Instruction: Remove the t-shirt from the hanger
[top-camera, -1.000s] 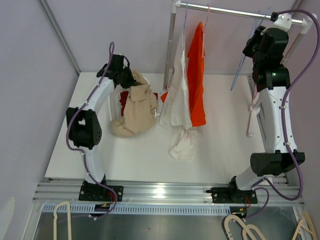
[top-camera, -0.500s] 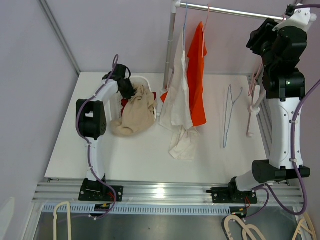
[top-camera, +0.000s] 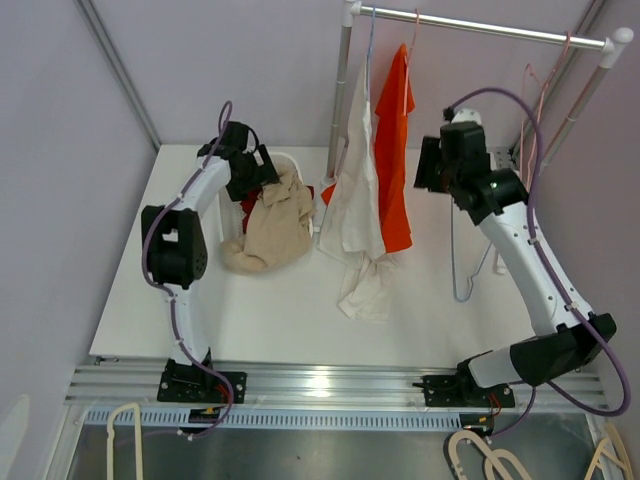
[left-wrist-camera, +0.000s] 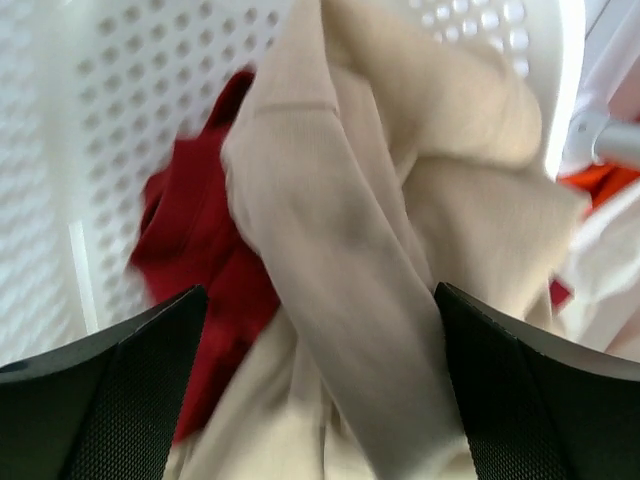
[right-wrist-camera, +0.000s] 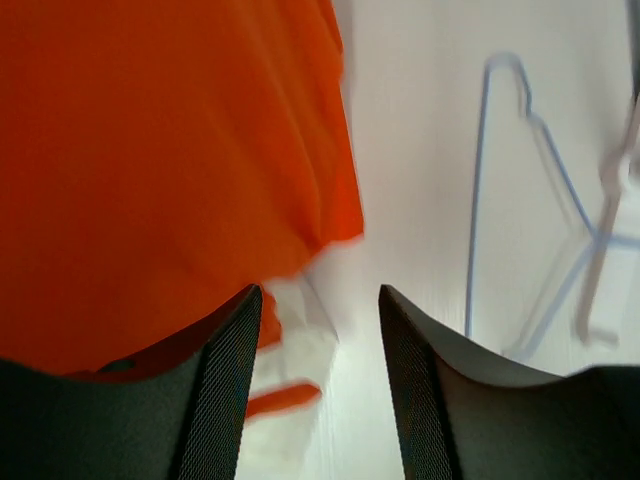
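Observation:
An orange t-shirt (top-camera: 395, 170) (right-wrist-camera: 150, 150) and a white t-shirt (top-camera: 352, 200) hang on hangers from the rail (top-camera: 480, 25). My right gripper (top-camera: 425, 165) (right-wrist-camera: 320, 290) hovers just right of the orange t-shirt, open, with nothing between its fingers. A bare blue hanger (top-camera: 462, 255) (right-wrist-camera: 480, 200) lies on the table below it. My left gripper (top-camera: 268, 165) (left-wrist-camera: 318, 292) is wide open above a beige t-shirt (top-camera: 275, 225) (left-wrist-camera: 380, 200) that spills out of a white basket (top-camera: 288, 158) (left-wrist-camera: 100, 100).
A red garment (top-camera: 250, 200) (left-wrist-camera: 190, 230) lies in the basket under the beige one. A pink hanger (top-camera: 545, 80) hangs at the rail's right end. The rack's posts (top-camera: 340, 100) stand at the table's back. Spare hangers (top-camera: 480, 455) lie below the front rail.
My left gripper opened and let go of the beige t-shirt over the basket. My right arm swung down from the rail to the orange t-shirt, its jaws widening. The blue hanger dropped onto the table.

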